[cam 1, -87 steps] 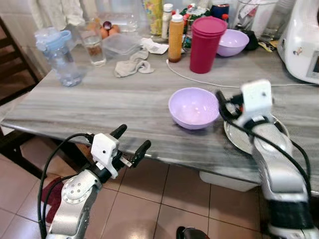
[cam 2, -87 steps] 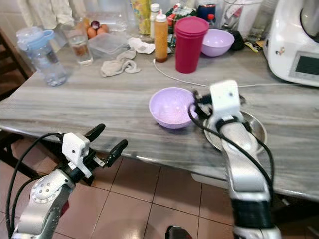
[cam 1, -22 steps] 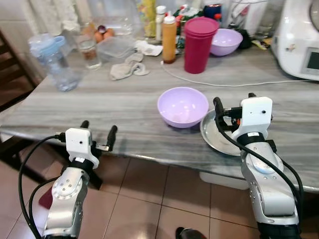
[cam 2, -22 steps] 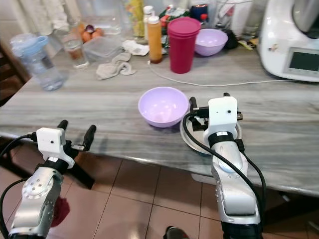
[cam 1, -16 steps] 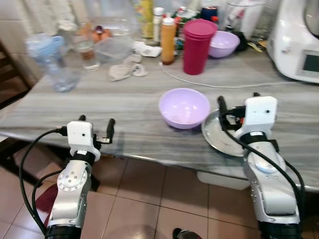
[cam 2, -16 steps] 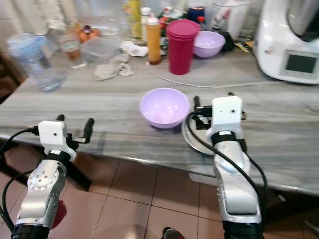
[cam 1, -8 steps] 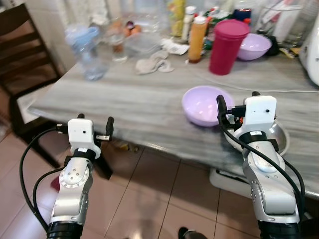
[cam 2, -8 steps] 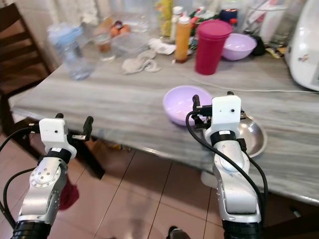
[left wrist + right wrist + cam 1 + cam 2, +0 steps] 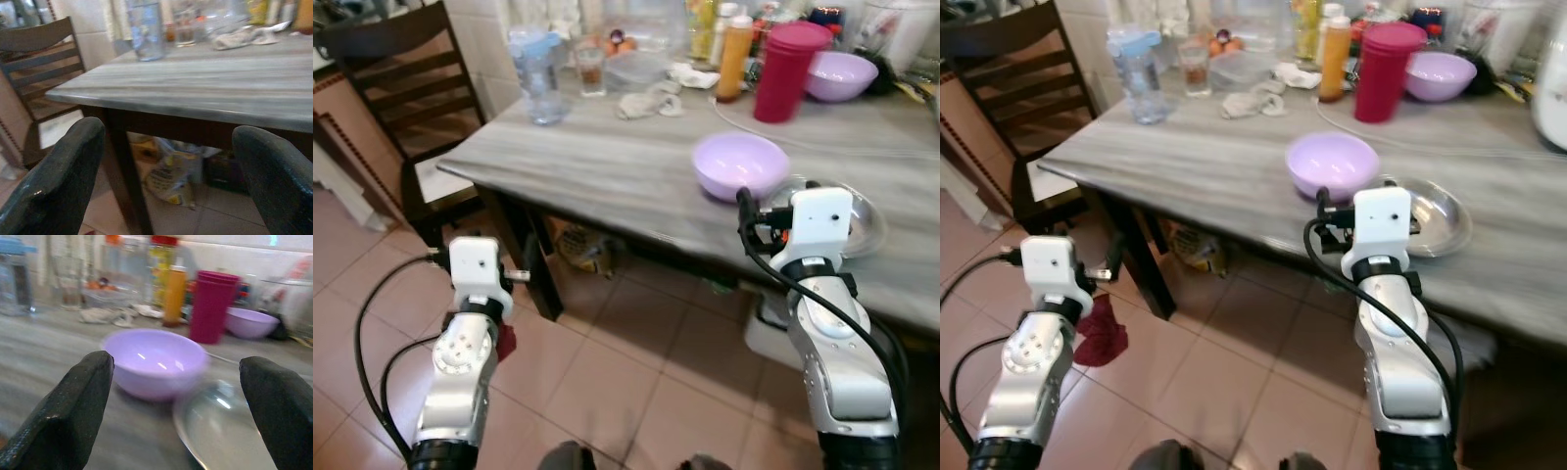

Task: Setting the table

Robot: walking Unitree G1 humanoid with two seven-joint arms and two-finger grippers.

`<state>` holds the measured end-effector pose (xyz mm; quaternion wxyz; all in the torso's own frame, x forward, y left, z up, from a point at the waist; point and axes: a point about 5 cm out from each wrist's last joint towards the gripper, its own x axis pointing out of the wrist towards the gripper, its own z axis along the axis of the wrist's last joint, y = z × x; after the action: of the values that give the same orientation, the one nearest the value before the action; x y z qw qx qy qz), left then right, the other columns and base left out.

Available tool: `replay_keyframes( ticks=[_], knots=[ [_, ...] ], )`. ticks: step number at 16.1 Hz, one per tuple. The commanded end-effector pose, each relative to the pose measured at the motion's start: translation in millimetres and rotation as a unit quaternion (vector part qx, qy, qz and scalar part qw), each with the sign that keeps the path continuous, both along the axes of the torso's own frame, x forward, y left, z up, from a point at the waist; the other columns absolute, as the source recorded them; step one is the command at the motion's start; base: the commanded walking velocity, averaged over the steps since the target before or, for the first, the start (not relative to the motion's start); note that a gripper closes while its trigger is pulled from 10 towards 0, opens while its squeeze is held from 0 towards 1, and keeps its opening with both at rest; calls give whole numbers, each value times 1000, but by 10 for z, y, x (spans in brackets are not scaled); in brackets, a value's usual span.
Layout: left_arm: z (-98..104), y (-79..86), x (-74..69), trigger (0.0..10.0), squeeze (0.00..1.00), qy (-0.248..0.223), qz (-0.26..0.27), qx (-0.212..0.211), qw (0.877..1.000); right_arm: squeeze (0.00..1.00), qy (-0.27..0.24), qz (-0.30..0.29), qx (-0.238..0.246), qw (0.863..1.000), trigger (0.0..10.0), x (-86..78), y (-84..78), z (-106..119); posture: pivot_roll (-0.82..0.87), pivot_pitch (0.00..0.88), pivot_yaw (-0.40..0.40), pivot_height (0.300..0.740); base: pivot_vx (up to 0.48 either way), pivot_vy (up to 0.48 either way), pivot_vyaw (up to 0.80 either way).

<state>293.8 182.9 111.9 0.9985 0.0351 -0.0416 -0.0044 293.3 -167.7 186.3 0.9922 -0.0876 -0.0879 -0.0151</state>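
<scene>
My right gripper [image 9: 176, 416] fingers spread, empty, at table [image 9: 1185, 157] edge before lilac bowl [image 9: 1332, 164] and steel plate [image 9: 1435, 230] (just beside each other), my left gripper [image 9: 166, 186] likewise parted, slightly above tabletop height.

Lilac plastic bowl [image 9: 1333, 164] upright and empty on grey wood-grain table [image 9: 1185, 157], near the front edge. Just beside it, touching or nearly so, shallow steel plate [image 9: 1435, 227], lying flat, also empty.
</scene>
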Motion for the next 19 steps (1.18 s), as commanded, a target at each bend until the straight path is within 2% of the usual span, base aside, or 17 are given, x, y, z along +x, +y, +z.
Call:
replay_keyframes(
  ticks=[1,6,19],
  knots=[
    [12,40,2,10000,0,2,1,8,1000,0,-8,1,6,1000,10000,2,24,36,-156,83,60,740,-398,0,0],
    [6,29,4,10000,0,0,-6,13,1000,0,3,1,15,1000,10000,17,24,7,-160,86,60,740,-376,0,0],
    [12,64,46,10000,0,-11,17,13,1000,0,32,-6,62,998,10000,81,20,-140,-143,64,67,740,0,0,0]
  ],
)
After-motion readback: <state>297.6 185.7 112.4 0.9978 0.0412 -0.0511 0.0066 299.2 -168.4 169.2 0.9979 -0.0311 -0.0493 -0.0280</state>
